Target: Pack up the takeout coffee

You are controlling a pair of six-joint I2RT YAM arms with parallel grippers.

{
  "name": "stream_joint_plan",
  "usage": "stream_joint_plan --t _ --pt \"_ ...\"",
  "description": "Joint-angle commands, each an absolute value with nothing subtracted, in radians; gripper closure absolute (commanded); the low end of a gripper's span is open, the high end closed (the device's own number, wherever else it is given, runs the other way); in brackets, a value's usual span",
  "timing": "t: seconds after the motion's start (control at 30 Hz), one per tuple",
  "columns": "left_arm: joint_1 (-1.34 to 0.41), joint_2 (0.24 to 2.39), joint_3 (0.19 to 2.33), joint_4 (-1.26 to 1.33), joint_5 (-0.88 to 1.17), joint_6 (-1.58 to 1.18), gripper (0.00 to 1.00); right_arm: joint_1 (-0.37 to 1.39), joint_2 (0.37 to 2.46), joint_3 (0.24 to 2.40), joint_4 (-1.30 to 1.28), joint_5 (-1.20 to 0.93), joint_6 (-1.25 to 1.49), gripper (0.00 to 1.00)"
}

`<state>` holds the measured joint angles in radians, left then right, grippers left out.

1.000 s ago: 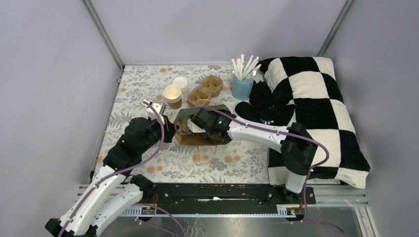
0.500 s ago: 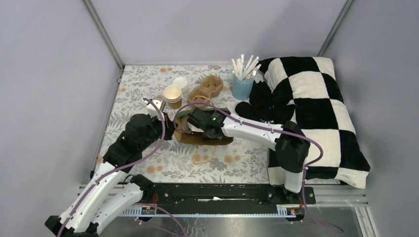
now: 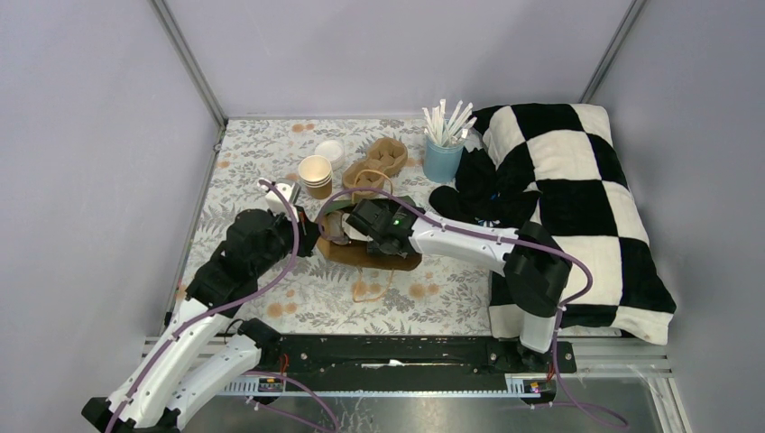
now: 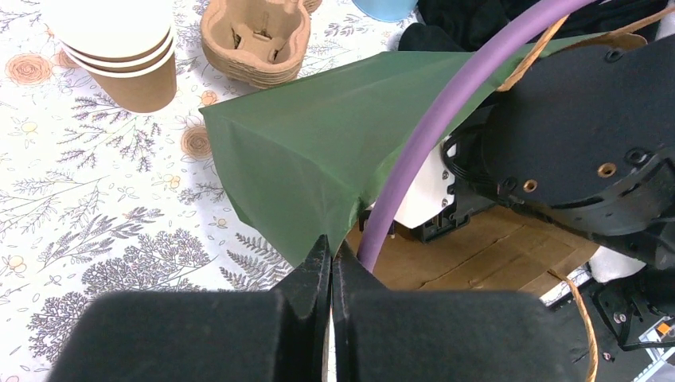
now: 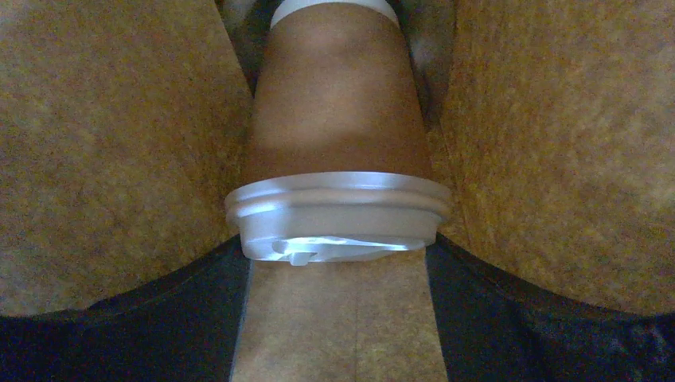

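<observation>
1. The left claw is pinching the green lip of the bag, its fingers closed tight on the paper.
2. The right claw is reaching inside the bag, clamping 1 cup at its white lid.
3. That cup is lying on its side between the bag's brown walls, lid end toward the wrist camera.
4. The bag is resting on the floral counter, between the 2 arms.
5. A cup stack, a spare lid and a carrier are sitting behind the bag.
6. A blue cup of straws is standing next to a checked cloth.
</observation>
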<state>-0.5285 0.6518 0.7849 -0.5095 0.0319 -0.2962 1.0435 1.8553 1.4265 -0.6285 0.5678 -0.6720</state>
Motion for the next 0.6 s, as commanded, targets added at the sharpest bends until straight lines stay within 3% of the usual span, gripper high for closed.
stream_joint_plan --t 0.0,0.17,0.4,0.57 --pt "-0.532 0.631 0.822 -0.461 0.048 -0.311 1.0 1.017 1.806 1.404 -0.572 0.452 -0.635 0.46" --pt "-0.532 0.629 0.822 -0.467 0.043 -0.309 1.0 1.016 1.737 1.385 -0.573 0.424 -0.625 0.33" --pt "-0.532 0.63 0.82 -0.476 0.032 -0.298 1.0 1.017 1.666 1.362 -0.607 0.409 -0.616 0.03" --pt "-0.532 0.639 0.826 -0.477 0.029 -0.293 1.0 1.015 1.63 1.392 -0.674 0.364 -0.579 0.0"
